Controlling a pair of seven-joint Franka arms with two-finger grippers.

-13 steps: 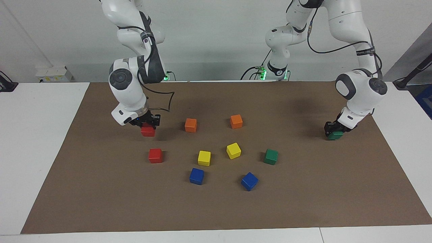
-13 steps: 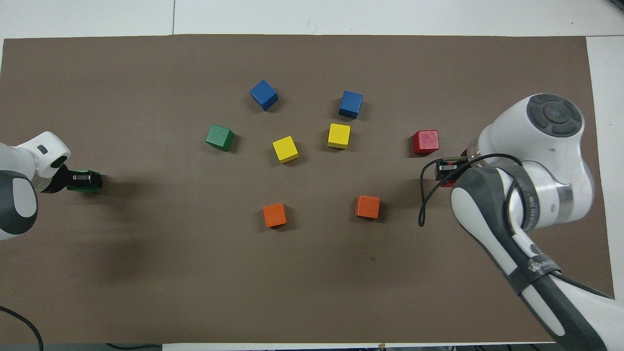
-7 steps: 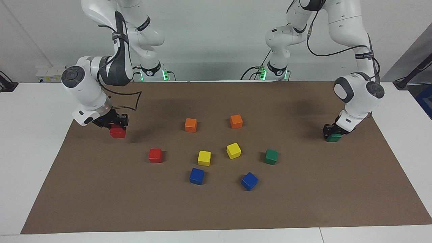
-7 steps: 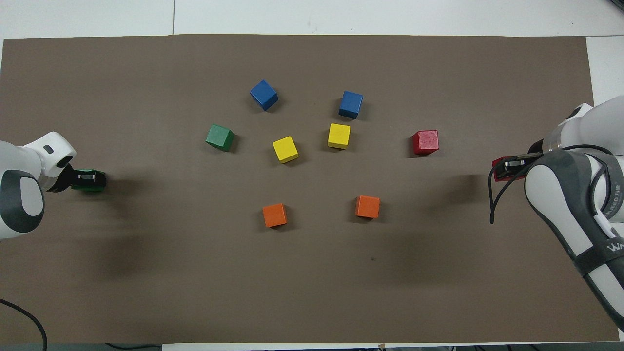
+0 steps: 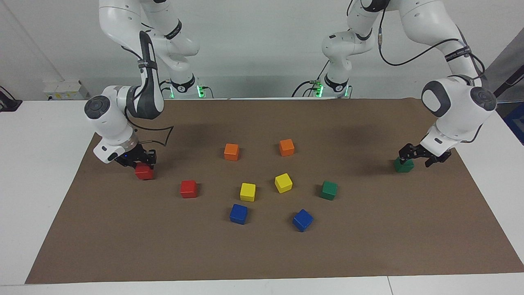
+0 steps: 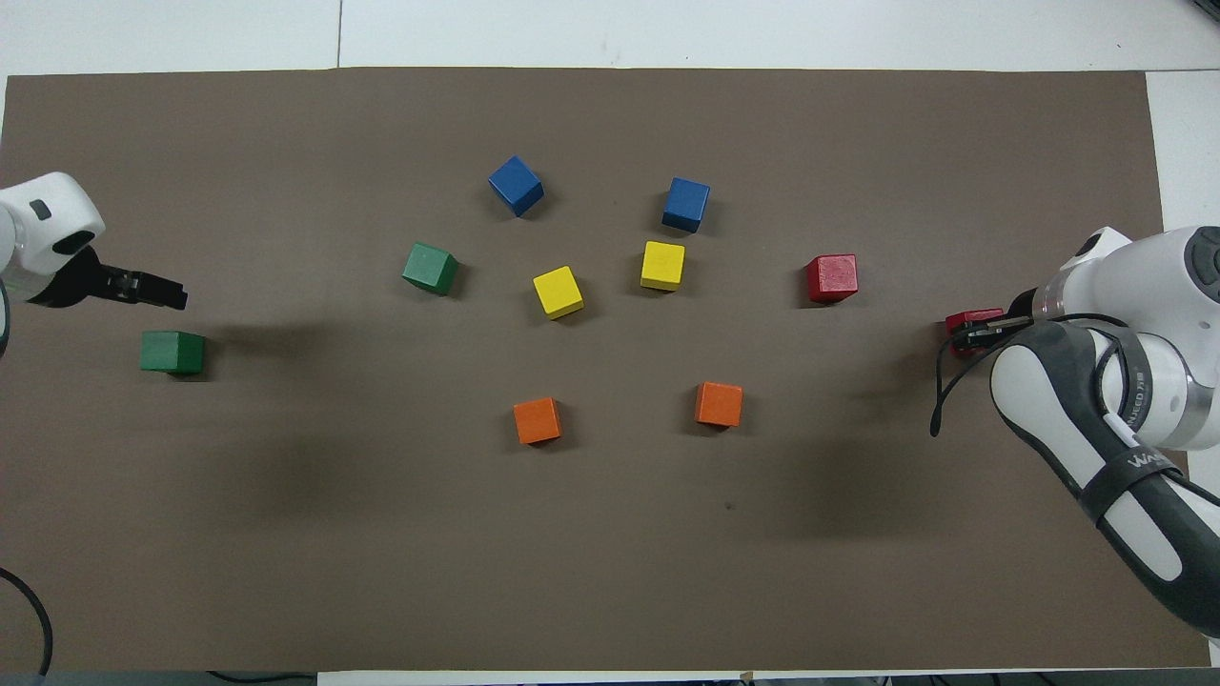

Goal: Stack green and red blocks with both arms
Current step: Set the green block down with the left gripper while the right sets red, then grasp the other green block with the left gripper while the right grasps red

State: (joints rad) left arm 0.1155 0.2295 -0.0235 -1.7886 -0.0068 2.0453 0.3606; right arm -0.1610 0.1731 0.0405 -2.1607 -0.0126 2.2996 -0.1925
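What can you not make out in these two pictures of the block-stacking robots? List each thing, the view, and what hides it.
- Whether the red block in the right gripper rests on the mat: facing view, gripper covers its top; overhead view, arm hides most of it.
- Left arm's upper links: overhead view, cut off by the edge beside the left gripper.
- Both arms' shoulders: facing view, cut off at the top.

The only lettering shows in the overhead view: white capitals on the dark grey band [image 6: 1129,465] wrapped around the glossy white right arm [image 6: 1096,381], beginning "WA" with the rest cut off, and a smaller white line on the grey ring [image 6: 1139,405] above it, too small to read. Nothing else carries readable text.
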